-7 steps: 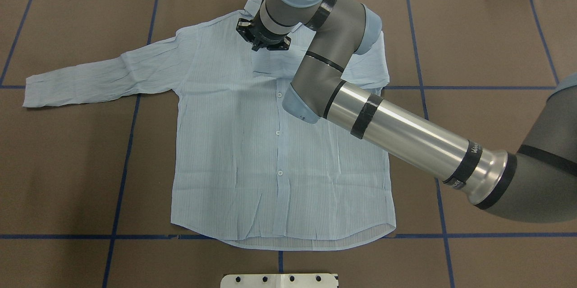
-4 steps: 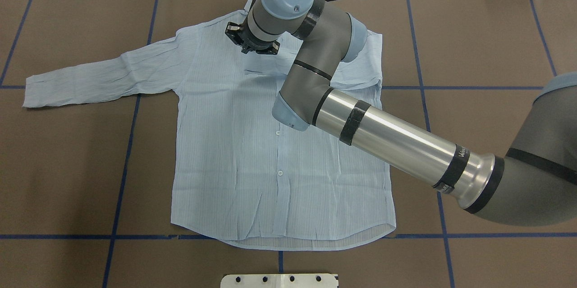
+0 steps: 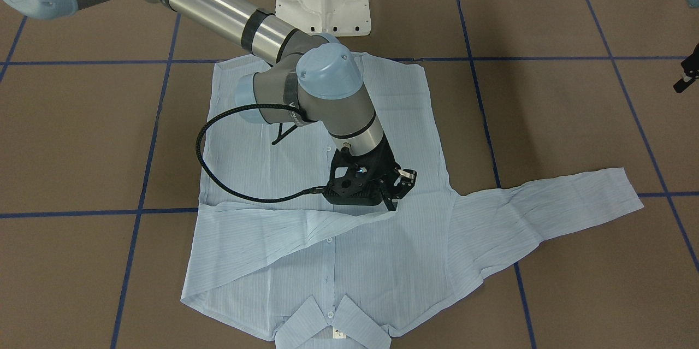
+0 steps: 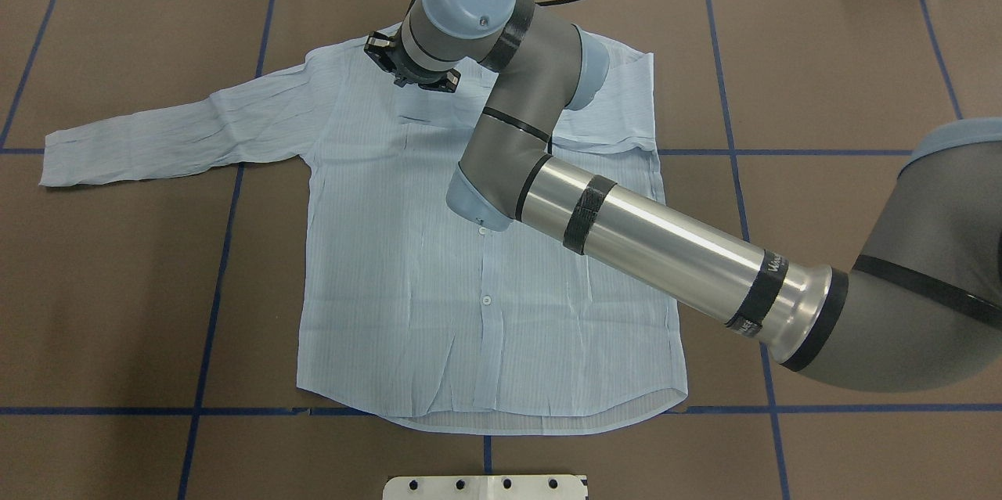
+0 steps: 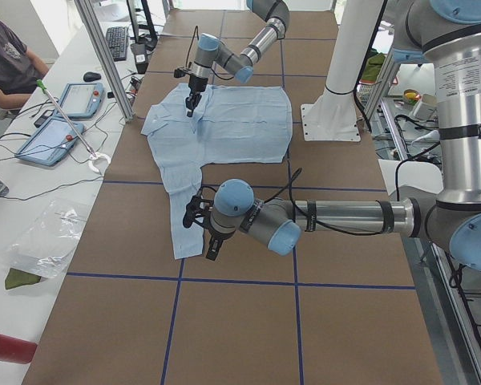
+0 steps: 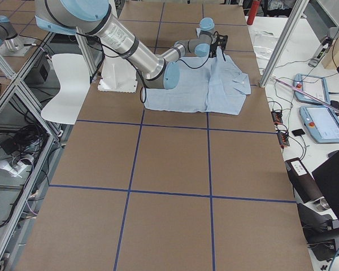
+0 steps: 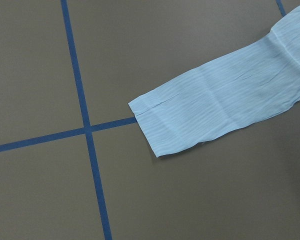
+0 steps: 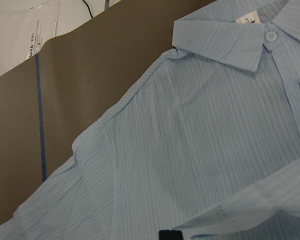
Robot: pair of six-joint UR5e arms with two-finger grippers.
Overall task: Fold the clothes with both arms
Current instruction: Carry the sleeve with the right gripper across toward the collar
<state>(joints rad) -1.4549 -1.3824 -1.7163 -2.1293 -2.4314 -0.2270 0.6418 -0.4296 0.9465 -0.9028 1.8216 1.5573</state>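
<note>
Exterior front-facing: right gripper (image 3: 394, 199) nips the light blue shirt (image 3: 382, 261) by one sleeve.
Its jaws sit narrow on that sleeve's end, folded across the chest. Overhead exterior: the shirt lies flat, buttons up, on the brown table (image 4: 117, 289), collar far, hem near, other sleeve stretched left. Exterior left: left gripper (image 5: 210, 247) hangs near that sleeve's cuff (image 5: 188, 241); its jaws stand wide open. Left wrist-mounted: the cuff's corner touches a blue tape line (image 7: 85, 125).

robotics lab: teach pendants (image 6: 324, 123), aluminium framing (image 6: 281, 48), blue-taped grid table (image 4: 822, 54).
</note>
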